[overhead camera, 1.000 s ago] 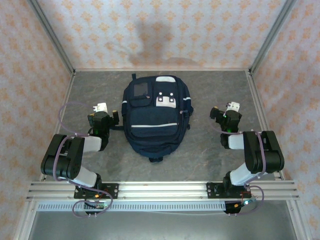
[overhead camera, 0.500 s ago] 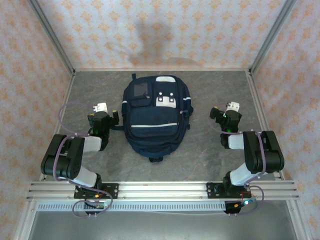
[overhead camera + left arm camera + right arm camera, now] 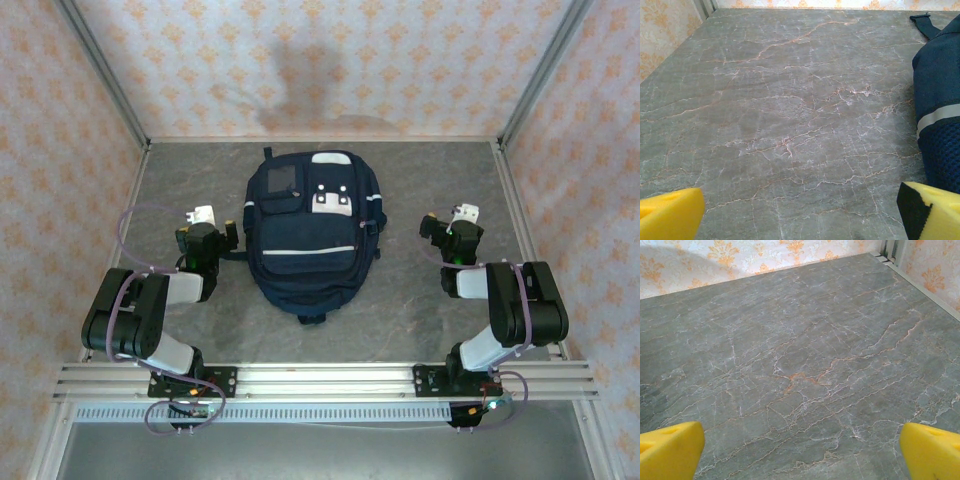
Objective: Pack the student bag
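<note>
Top external: bag (image 3: 313, 235) lies flat at the middle of the table (image 3: 400, 310). Left gripper (image 3: 207, 235) just beside its left edge, jaws spread. Right gripper (image 3: 447, 238) near, apart, jaws spread. White patches (image 3: 332, 203): writing too small to read.

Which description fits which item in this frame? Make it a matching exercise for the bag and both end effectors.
Items:
1. student bag
2. left end effector
3. right end effector

Descriptions:
A. open, over grey table, well apart from the bag
B. lying flat mid-table, front pockets up
C. open, bag's side close on its right

Pairs: 1-B, 2-C, 3-A
</note>
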You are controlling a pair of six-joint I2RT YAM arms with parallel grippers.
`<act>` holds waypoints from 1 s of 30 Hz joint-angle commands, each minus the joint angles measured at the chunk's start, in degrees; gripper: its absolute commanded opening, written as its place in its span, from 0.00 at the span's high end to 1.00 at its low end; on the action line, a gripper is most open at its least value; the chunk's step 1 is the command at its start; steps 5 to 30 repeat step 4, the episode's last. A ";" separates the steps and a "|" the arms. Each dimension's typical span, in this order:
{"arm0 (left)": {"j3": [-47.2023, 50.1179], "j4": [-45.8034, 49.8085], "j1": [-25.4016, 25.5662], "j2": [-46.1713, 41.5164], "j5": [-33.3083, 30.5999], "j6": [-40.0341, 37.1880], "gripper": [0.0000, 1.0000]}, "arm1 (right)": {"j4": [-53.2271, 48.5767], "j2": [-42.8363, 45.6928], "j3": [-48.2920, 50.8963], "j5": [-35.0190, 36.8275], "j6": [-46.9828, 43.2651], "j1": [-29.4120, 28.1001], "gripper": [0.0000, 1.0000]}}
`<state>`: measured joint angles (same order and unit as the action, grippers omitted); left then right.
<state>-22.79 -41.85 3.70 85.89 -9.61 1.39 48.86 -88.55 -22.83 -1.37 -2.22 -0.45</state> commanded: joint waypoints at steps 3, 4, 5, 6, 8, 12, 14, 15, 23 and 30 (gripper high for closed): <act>-1.21 -1.48 -0.20 -0.10 -0.94 -1.04 0.00 | 0.28 0.22 0.07 0.31 -0.64 -0.09 0.01; -1.21 -1.48 -0.24 -0.12 -0.94 -1.08 0.00 | 0.29 0.26 0.07 0.31 -0.59 -0.08 0.01; -1.21 -1.48 -0.24 -0.12 -0.94 -1.08 0.00 | 0.29 0.26 0.07 0.31 -0.59 -0.08 0.01; -1.21 -1.48 -0.24 -0.12 -0.94 -1.08 0.00 | 0.29 0.26 0.07 0.31 -0.59 -0.08 0.01; -1.21 -1.48 -0.24 -0.12 -0.94 -1.08 0.00 | 0.29 0.26 0.07 0.31 -0.59 -0.08 0.01; -1.21 -1.48 -0.24 -0.12 -0.94 -1.08 0.00 | 0.29 0.26 0.07 0.31 -0.59 -0.08 0.01; -1.21 -1.48 -0.24 -0.12 -0.94 -1.08 0.00 | 0.29 0.26 0.07 0.31 -0.59 -0.08 0.01; -1.21 -1.48 -0.24 -0.12 -0.94 -1.08 0.00 | 0.29 0.26 0.07 0.31 -0.59 -0.08 0.01; -1.21 -1.48 -0.24 -0.12 -0.94 -1.08 0.00 | 0.29 0.26 0.07 0.31 -0.59 -0.08 0.01; -1.21 -1.48 -0.24 -0.12 -0.94 -1.08 0.00 | 0.29 0.26 0.07 0.31 -0.59 -0.08 0.01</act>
